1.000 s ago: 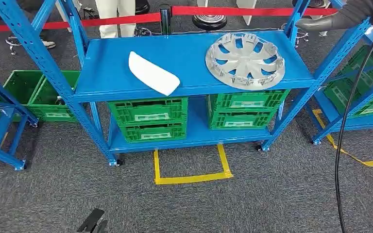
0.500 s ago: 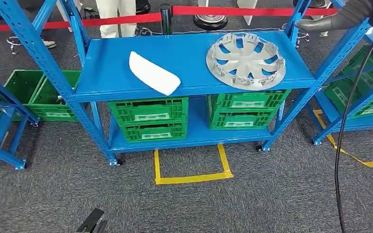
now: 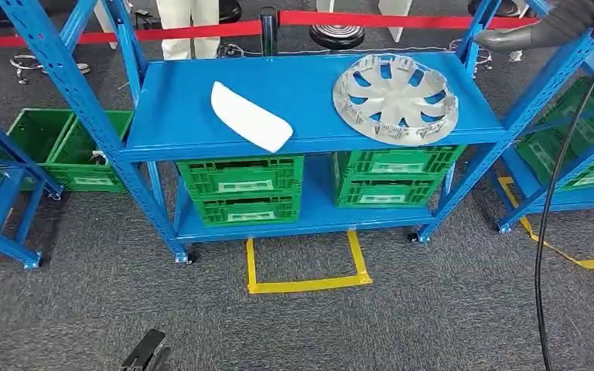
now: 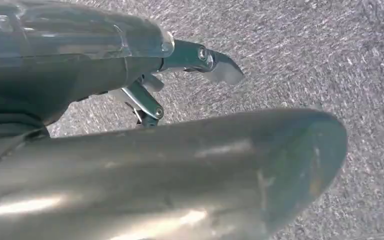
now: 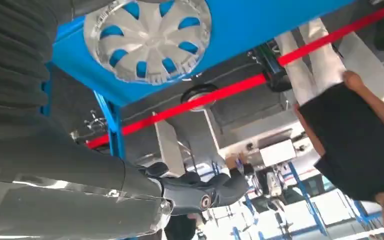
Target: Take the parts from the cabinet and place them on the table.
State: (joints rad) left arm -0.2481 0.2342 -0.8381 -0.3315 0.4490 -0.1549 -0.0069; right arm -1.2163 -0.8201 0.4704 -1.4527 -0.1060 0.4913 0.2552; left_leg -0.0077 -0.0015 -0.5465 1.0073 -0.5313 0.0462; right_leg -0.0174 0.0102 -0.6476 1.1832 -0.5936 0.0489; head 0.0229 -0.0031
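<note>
Below and ahead of my raised right hand (image 3: pixel 510 37), both parts sit on the blue cabinet's top shelf (image 3: pixel 309 85), so I judge nothing is taken yet and the whole job remains. The silver wheel cover (image 3: pixel 395 98) lies nearest that hand, just under and inward of it; the white curved panel (image 3: pixel 250 116) lies farther off, toward my left side. The right hand's fingers reach out straight, holding nothing. My left hand (image 4: pixel 190 65) hangs low over carpet, fingers apart, empty.
</note>
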